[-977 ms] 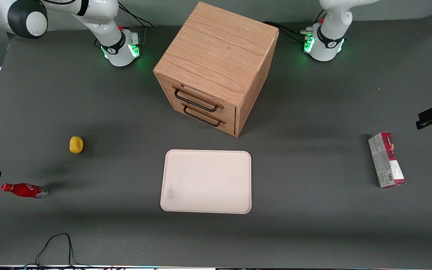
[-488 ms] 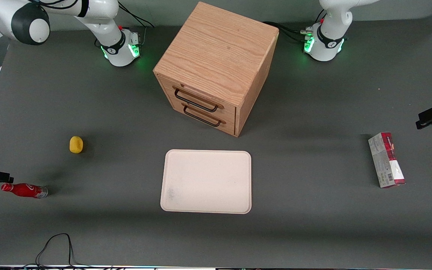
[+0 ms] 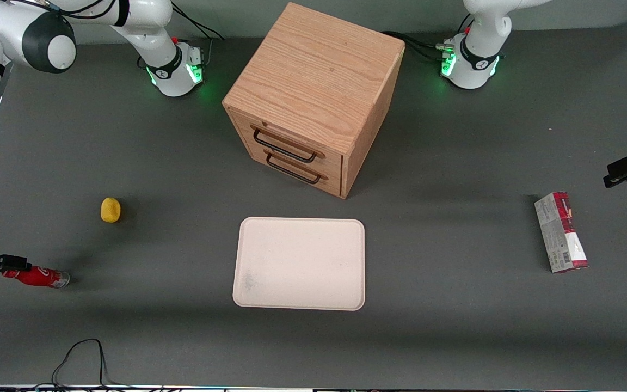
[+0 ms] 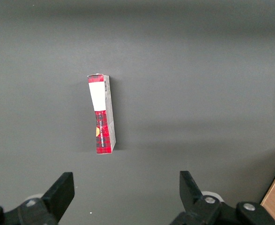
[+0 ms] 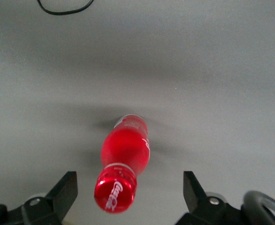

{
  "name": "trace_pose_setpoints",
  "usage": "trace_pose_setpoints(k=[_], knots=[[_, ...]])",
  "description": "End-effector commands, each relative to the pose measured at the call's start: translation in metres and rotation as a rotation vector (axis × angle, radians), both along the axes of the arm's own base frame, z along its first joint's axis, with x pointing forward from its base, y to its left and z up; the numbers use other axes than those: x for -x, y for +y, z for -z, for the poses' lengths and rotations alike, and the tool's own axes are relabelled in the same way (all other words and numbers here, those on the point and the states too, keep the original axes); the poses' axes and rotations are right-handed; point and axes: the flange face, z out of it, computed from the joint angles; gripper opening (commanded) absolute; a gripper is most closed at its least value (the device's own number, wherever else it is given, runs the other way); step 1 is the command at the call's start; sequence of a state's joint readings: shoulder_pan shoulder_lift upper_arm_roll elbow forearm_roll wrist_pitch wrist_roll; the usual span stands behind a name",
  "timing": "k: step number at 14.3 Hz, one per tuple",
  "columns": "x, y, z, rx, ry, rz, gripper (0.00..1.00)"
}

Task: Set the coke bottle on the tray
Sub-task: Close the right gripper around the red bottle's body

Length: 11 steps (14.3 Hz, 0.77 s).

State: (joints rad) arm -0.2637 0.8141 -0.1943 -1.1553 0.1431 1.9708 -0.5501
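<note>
The coke bottle (image 3: 41, 276) stands upright on the grey table toward the working arm's end, far from the tray (image 3: 300, 264). It is small and red, and its cap points up. In the right wrist view the red cap (image 5: 115, 193) with white script faces the camera, and the body (image 5: 126, 147) runs away to the silvery base. My gripper (image 3: 11, 265) is over the cap end, open, with the cap between its two black fingertips (image 5: 64, 190) and clear of both. The cream-white tray is bare, with a faint grey smudge.
A wooden drawer cabinet (image 3: 313, 98) stands farther from the front camera than the tray. A yellow lump (image 3: 110, 210) lies near the bottle. A red-and-grey carton (image 3: 561, 231) lies toward the parked arm's end. A black cable (image 3: 79, 356) loops at the table's front edge.
My gripper has moved in from the working arm's end of the table, toward the bottle, and now covers its cap end. The bottle has not moved.
</note>
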Motion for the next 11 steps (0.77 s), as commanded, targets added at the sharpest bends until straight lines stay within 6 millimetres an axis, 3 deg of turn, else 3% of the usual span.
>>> trace_pose_setpoints(k=[1,3,7,8,9,11], knots=[[-0.004,0.002,0.004,-0.017,-0.024,-0.012,1.00],[-0.005,0.007,0.004,-0.021,-0.025,-0.014,1.00],[-0.005,0.006,0.001,-0.014,-0.025,-0.031,0.39],[-0.006,0.007,-0.002,-0.011,-0.027,-0.036,0.16],[-0.005,0.007,-0.003,-0.011,-0.025,-0.036,0.00],[-0.006,0.011,-0.006,-0.008,-0.023,-0.043,0.00]])
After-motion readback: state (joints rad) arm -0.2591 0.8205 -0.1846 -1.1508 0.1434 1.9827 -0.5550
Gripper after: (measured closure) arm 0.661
